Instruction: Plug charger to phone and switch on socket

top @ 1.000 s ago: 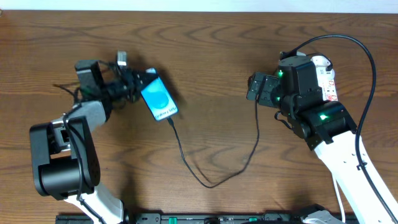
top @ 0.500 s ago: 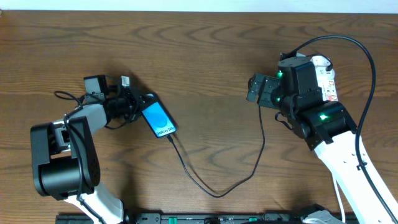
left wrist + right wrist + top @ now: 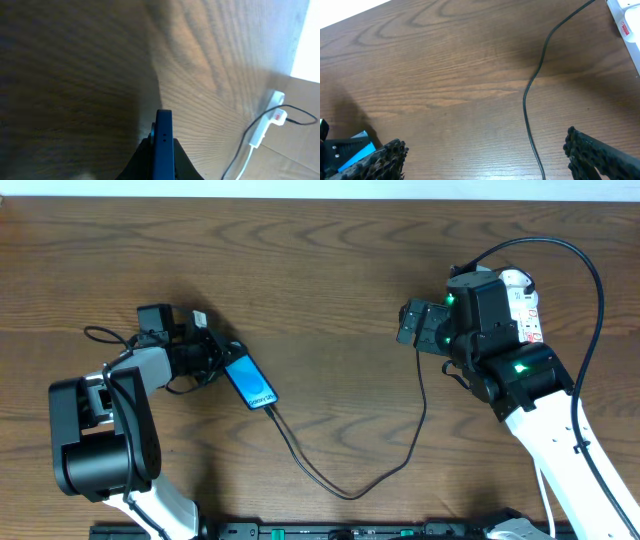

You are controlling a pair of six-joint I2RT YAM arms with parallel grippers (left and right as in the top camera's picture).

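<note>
One blue phone [image 3: 250, 382] at bench [image 3: 330, 270] left, screen writing reading Galaxy S, rest of model name too small to read, clamped in left gripper [image 3: 218, 358], charger [image 3: 525, 100] met its lower end, red-marked socket [image 3: 527, 308] lay far right, right gripper [image 3: 485, 150] gaped wide, empty

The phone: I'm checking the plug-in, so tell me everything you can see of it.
The phone is a slim rectangle with a bright blue screen and dark lettering, set diagonally left of centre. The left gripper is shut on its upper end, and the wrist view shows it edge-on. The charger meets its lower end. Whether it rests on the table is unclear.
</note>
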